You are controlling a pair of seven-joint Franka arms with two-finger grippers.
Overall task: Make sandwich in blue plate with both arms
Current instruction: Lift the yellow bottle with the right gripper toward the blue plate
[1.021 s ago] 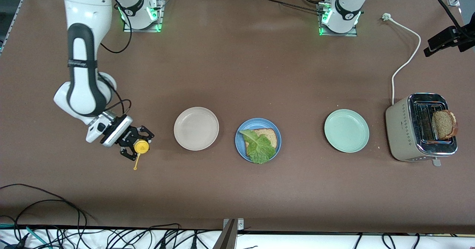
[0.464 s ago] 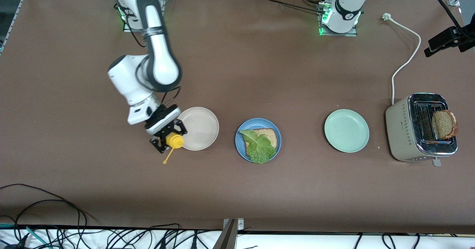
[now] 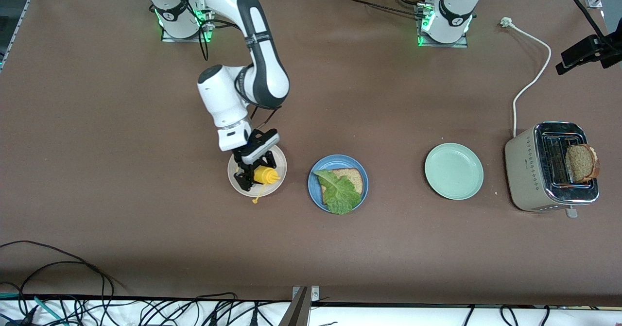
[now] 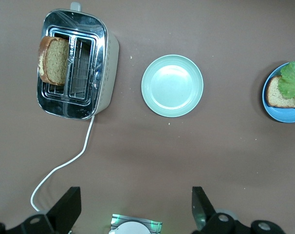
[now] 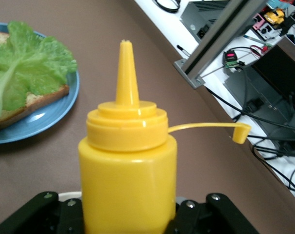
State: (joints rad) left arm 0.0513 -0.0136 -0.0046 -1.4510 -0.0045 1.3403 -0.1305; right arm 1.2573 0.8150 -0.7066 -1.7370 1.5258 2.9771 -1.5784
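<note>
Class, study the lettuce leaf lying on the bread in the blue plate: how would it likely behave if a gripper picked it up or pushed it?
The lettuce leaf looks thin and ruffled, so it would probably flop and drape when lifted. It seems light, lying loose on the bread slice, so a push may slide it off. Its edge overhangs the blue plate rim, and pinching could bruise or tear it.

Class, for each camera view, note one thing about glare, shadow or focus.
Front view: green base lights glow; the toaster top shines. Left wrist view: soft glare on the pale green plate. Right wrist view: the yellow bottle is sharp with small highlights; the benches past the table look softer.
</note>
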